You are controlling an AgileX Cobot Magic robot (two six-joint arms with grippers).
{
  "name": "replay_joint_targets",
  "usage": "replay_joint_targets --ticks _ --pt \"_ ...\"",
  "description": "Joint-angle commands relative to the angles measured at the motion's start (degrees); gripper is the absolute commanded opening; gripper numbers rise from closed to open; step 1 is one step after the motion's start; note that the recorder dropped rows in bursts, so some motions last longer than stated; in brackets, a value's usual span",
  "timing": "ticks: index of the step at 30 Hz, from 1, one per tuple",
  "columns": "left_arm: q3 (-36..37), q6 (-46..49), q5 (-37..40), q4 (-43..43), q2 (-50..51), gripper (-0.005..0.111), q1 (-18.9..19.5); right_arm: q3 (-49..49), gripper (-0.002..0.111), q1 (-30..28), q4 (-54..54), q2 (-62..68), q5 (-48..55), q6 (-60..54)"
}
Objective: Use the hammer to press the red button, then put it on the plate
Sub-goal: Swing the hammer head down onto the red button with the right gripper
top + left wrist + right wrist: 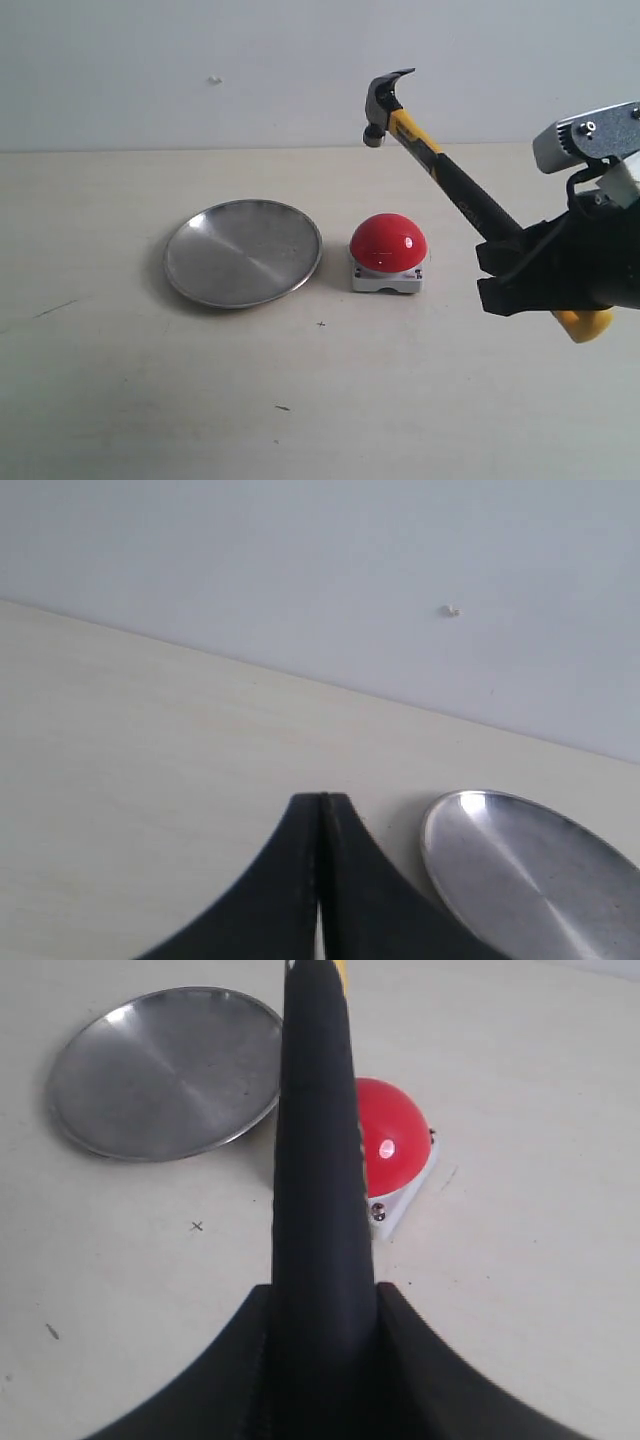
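So we're at the button-pressing step, not done yet by the look of it. The right tool (515, 262) is pinching the hammer (440, 160) low on its black handle, with the yellow butt poking out underneath. The hammer is up in the air, slanting toward 11 o'clock in the exterior view. Its dark head is raised clear of the red button (388, 242) and sits roughly at the button's 12 o'clock in the picture.

My guess for the next move: tip or lower the wrist so the head swings down onto the dome. The right wrist view shows the handle lined up just beside the dome, not dead centre, so a small sideways nudge probably helps.

The plate (243, 252) sits at the button's 9 o'clock, close to it but not touching, with nothing in it. That's a short hop for the drop-off afterwards.

The left tool (321, 808) has its jaws pressed together on nothing. It's held in the air, well away from the plate, and isn't visible in the exterior view.

Nothing really blocks the path. The tabletop (150, 400) only has a tiny cross mark (321, 324) and a dark speck (283, 407).
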Motion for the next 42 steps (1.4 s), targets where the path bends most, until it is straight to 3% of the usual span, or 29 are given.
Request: replay_joint_targets --ticks 1,16,42 --pt "0.0 -0.3 -0.9 0.2 0.1 0.0 -0.4 1.6 0.0 -2.1 -4.6 -1.3 -4.5 6.0" --pt "0.0 -0.3 -0.9 0.2 0.1 0.0 -0.4 2.1 0.0 -3.2 -4.6 1.1 0.1 6.4" --pt "0.0 -0.3 -1.0 0.2 0.1 0.0 -0.4 -1.3 0.0 -3.2 -4.5 -1.3 -0.7 6.4"
